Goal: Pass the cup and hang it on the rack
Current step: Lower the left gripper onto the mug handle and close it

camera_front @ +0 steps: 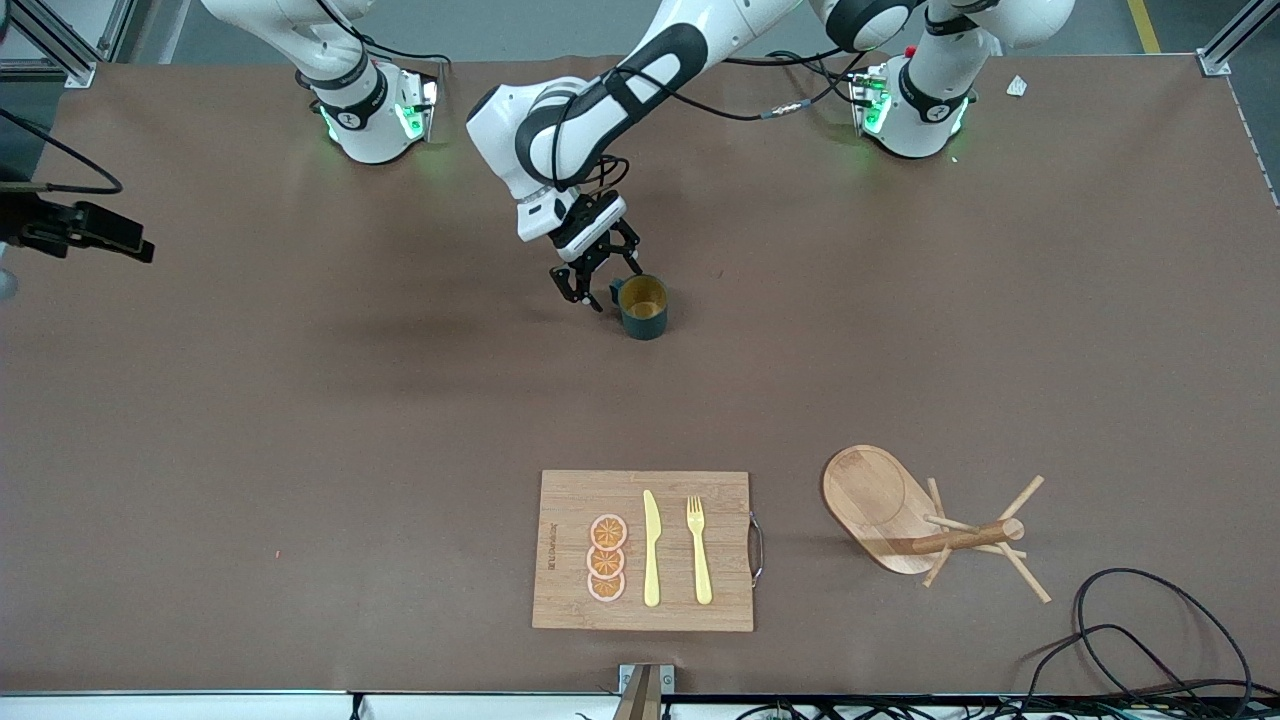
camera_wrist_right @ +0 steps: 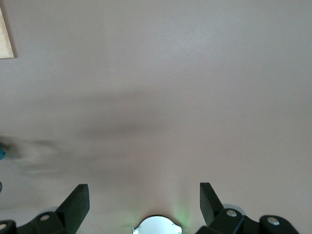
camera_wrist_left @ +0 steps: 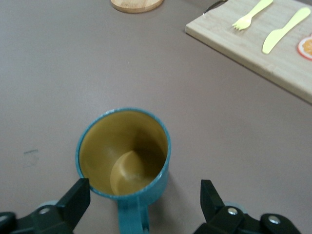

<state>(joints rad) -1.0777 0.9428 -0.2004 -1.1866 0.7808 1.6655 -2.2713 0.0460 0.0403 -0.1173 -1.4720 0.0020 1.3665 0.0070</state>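
The cup is a dark teal mug with an ochre inside. It stands upright on the brown table, near the middle between the two arm bases. My left gripper reaches down beside it, open, on the side of its handle. In the left wrist view the cup sits just ahead of the left gripper, its handle between the spread fingers and nothing gripped. The wooden rack stands nearer the front camera, toward the left arm's end. My right gripper hangs open over bare table by its own base.
A bamboo cutting board lies near the table's front edge beside the rack, carrying a yellow knife, a yellow fork and orange slices. Black cables coil at the front corner past the rack. A black device juts in at the right arm's end.
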